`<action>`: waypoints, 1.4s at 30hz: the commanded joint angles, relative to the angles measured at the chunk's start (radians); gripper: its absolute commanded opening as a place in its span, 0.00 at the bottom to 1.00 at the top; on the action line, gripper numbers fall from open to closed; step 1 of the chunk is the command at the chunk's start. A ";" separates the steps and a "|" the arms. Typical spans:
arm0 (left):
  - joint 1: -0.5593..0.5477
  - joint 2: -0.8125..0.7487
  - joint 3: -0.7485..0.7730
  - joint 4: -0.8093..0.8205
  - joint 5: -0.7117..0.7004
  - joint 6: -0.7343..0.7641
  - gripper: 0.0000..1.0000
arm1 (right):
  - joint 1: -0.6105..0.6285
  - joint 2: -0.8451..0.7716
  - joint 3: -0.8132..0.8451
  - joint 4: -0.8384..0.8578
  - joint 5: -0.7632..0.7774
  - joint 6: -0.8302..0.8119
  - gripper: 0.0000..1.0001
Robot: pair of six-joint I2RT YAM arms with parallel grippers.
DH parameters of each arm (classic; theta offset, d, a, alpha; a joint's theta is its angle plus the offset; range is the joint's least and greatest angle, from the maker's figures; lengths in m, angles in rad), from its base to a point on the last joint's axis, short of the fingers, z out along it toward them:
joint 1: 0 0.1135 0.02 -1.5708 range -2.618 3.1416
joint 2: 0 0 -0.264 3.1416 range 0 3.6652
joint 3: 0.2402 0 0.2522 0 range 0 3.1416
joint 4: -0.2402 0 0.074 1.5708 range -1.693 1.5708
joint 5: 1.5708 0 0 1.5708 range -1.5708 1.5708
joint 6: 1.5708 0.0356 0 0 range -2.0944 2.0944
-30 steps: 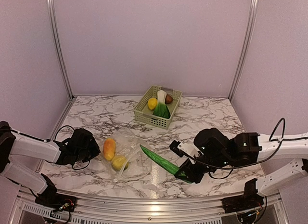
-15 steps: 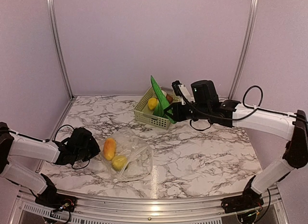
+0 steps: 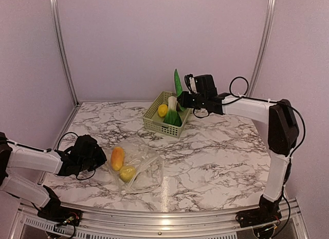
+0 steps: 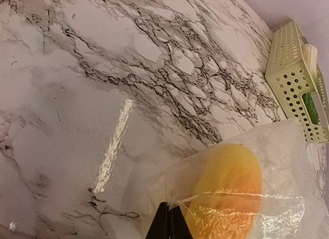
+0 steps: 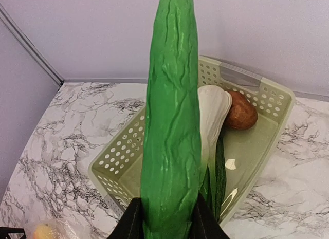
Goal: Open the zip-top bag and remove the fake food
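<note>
The clear zip-top bag (image 3: 136, 167) lies on the marble at front left, with an orange-yellow mango (image 3: 117, 158) and a yellow lemon (image 3: 127, 173) inside. My left gripper (image 3: 98, 158) is shut on the bag's left edge; in the left wrist view its fingers (image 4: 168, 226) pinch the plastic next to the mango (image 4: 226, 190). My right gripper (image 3: 181, 101) is shut on the long green pod (image 3: 178, 85) and holds it upright over the pale green basket (image 3: 154, 123). In the right wrist view the pod (image 5: 172, 110) hides part of the basket (image 5: 272, 126), which holds a white-green leafy vegetable (image 5: 213, 115) and a brown piece (image 5: 240, 111).
The basket stands at the back middle near the rear wall and also holds a yellow fruit (image 3: 162, 110). Metal frame posts (image 3: 61, 49) rise at the back corners. A rail (image 3: 154, 218) runs along the table's front edge.
My right gripper has carried the green pod from the front right of the table up and back to above the basket, turning it upright. The left gripper and the bag have stayed put.
</note>
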 commanded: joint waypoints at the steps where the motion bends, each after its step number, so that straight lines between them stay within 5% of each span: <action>1: 0.004 -0.011 -0.006 -0.026 -0.022 0.003 0.00 | -0.013 0.066 0.071 0.007 0.072 0.060 0.00; 20: 0.005 -0.004 -0.010 -0.025 -0.027 0.008 0.00 | -0.055 0.291 0.209 -0.080 0.026 0.136 0.14; 33: 0.005 0.003 -0.007 -0.022 -0.025 0.010 0.00 | -0.058 0.221 0.152 -0.060 -0.056 0.143 0.55; 42: 0.005 -0.001 -0.007 -0.020 -0.014 0.008 0.00 | -0.054 0.018 -0.072 0.096 -0.166 0.073 0.85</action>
